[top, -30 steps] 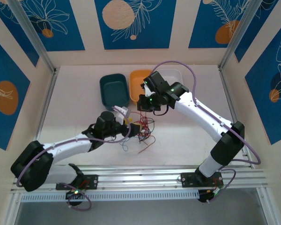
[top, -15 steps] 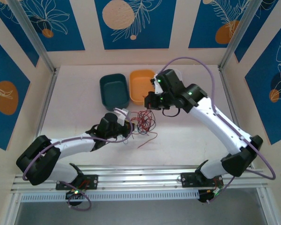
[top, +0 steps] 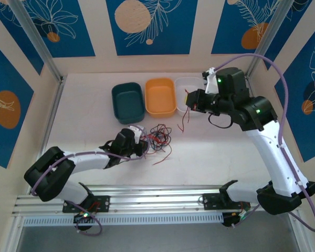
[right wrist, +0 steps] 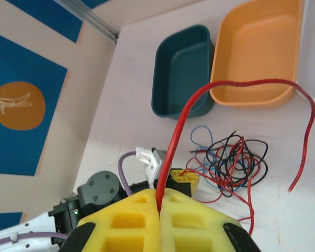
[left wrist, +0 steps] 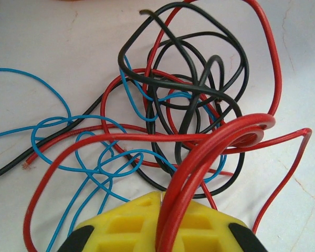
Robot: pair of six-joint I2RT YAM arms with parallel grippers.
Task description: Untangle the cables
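The left jaws, shut on a red loop point(left wrist: 220, 139) that runs doubled between their yellow pads point(left wrist: 131, 226), lie low on the counter point(top: 84, 115). They touch the near-left edge of the cables point(top: 158, 135), a knot of red, black and blue strands resting just in front of the orange bin point(top: 160, 97). The right jaws, clamped on a single red cable point(right wrist: 241, 82), hang high over the white bin point(top: 186, 85) at the back right. That cable arches out from between the jaws and its free end dangles apart from the knot. A second ago the right jaws were already raised above the tangle, almost against the left jaws, and half a second ago they had risen beside the orange bin. Now the right arm point(top: 273, 142) has swung out to the right and carried the red cable away from the heap. Over the same second the left arm point(top: 89, 157) has drawn back toward the near left and flattened along the counter, and its jaws, apart a second ago, have closed. The knot has shifted slightly toward the bins, and a loose red strand point(top: 163, 157) lies at its near edge. The teal bin point(top: 127, 102), left of the orange one, sits where it did
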